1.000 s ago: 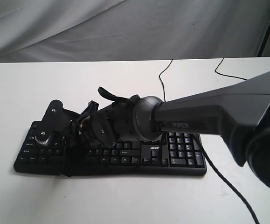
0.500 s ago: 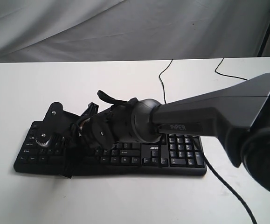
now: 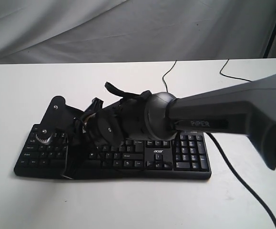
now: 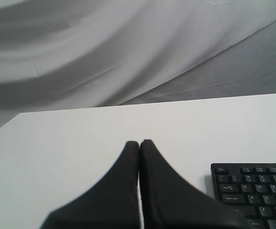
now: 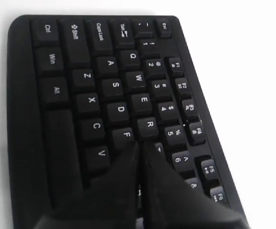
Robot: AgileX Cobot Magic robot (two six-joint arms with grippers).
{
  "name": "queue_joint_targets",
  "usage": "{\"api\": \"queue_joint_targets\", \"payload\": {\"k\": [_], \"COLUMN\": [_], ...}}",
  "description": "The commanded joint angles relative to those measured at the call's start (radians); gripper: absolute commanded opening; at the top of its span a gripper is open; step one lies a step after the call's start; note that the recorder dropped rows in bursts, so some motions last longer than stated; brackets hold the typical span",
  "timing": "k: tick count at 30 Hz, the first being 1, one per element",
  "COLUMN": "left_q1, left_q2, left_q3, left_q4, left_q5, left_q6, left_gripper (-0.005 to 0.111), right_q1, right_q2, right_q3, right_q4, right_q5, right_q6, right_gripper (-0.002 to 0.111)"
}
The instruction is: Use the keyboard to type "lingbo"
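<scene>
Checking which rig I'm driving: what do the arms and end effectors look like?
Both are matte black to dark grey. The right arm has an angular link marked PIPER in pale letters, a rounded joint and a black cable loop at the wrist. The left end effector and right end effector each have smooth, tapering black fingers.

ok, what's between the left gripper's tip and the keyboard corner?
Only bare white table. In the left wrist view, the shut left gripper sits off the Esc corner of the keyboard, with nothing else in the gap.
</scene>
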State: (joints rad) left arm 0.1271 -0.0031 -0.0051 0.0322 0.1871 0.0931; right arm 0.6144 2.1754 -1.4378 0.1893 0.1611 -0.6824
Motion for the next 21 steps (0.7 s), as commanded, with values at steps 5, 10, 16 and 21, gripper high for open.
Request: {"api": "queue_joint_targets", "payload": {"k": [5,10,16,21], "left_q1": [-0.004,-0.004,-0.004,-0.004], "left_q2": [0.003,0.003,0.003,0.003], "left_q3": [0.005,0.005,0.005,0.005], "left_q4": [-0.001,-0.001,-0.001,-0.001], "left_q5": [-0.004,-0.004,-0.004,-0.004], "left_q6": [-0.003,-0.003,-0.003,-0.003], "left_gripper": [0.001,0.001,0.001,0.001], "right_q1": [-0.016,-0.023,-0.024,-0.024], "right_q2": [-0.007,-0.005,-0.005,-0.005], "right_q3": [0.023,0.023,0.023,0.023], "right_q4": [-0.010,-0.010,-0.010,-0.010], "right_q5": [-0.014,-0.019,-0.021,-0.019], "right_q6": [0.003,0.003,0.003,0.003], "right_gripper": [0.000,0.000,0.000,0.000]}}
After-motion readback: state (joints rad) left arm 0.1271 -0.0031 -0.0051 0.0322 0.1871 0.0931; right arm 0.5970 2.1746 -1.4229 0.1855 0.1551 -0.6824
